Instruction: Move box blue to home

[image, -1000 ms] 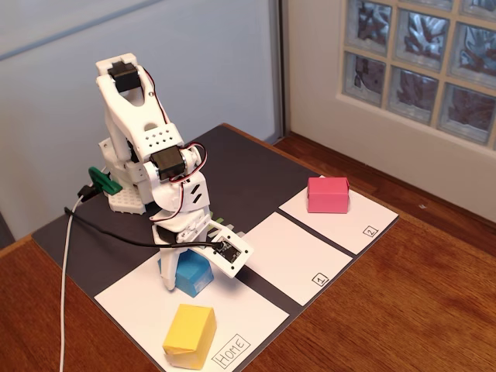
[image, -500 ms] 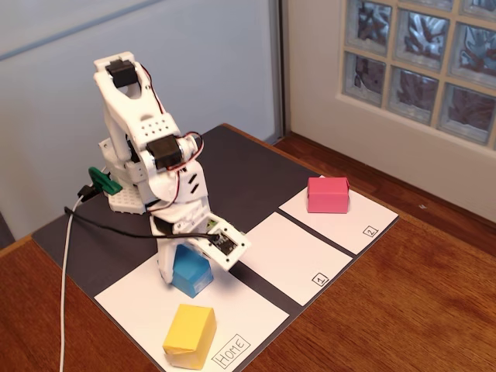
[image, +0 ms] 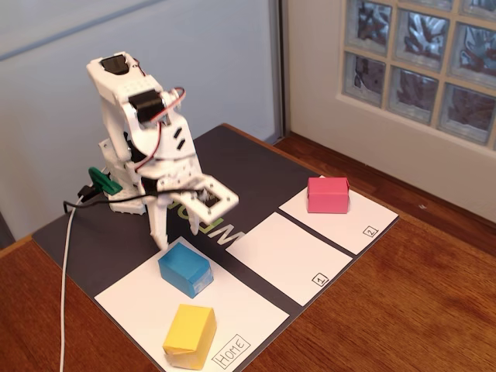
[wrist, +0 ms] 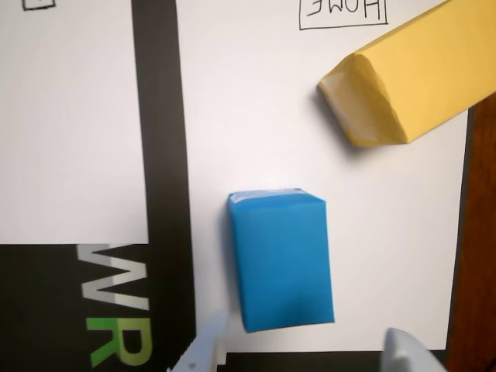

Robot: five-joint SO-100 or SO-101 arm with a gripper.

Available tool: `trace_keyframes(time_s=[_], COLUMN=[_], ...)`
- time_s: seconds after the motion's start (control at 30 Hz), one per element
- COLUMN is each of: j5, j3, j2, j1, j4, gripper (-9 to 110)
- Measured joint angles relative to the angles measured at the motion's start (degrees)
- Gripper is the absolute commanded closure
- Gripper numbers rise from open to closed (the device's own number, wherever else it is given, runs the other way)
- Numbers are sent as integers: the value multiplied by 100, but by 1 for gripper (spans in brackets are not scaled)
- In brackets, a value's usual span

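**Blue box down on Home, gripper off it**

Checking my feeds rn. Blue box (image: 185,269) sits flat on the Home sheet (image: 256,310), toward the sheet's back half in the fixed view, nothing holding it. Wrist cam shows the same: box (wrist: 282,260) lying on the white paper, paler end face pointing up-frame, "HOME" label (wrist: 342,12) upside down at the top edge.

Gripper (image: 172,232) hangs above and behind the box in the fixed view, over the dark mat (image: 240,167), not touching it. Fingers are spread: in the wrist view both tips poke in at the bottom, one left (wrist: 203,353) and one right (wrist: 411,353) of the box's near end, w/ the box in between but clear of both afaict.

Yellow box (image: 188,335) is also on Home, near the label, close to the blue one but apart. Pink box (image: 327,194) is on sheet 2 (image: 364,221), well away. Sheet 1 (image: 291,260) is between.
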Motion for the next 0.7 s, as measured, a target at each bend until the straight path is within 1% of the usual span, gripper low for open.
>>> trace_keyframes(time_s=[0.07,0.1,0.27,0.5,0.6,0.7], j5=[114,149,316,510,686,923], j3=[0,0,53,976,1512,1837], j2=[325,466,1072,2320,3094,3489], j1=[-149,-229,-694,-1318,-1389,-1397], j4=[246,360,932,1389,1723,1828], gripper=[99,102,102,102,102,102])
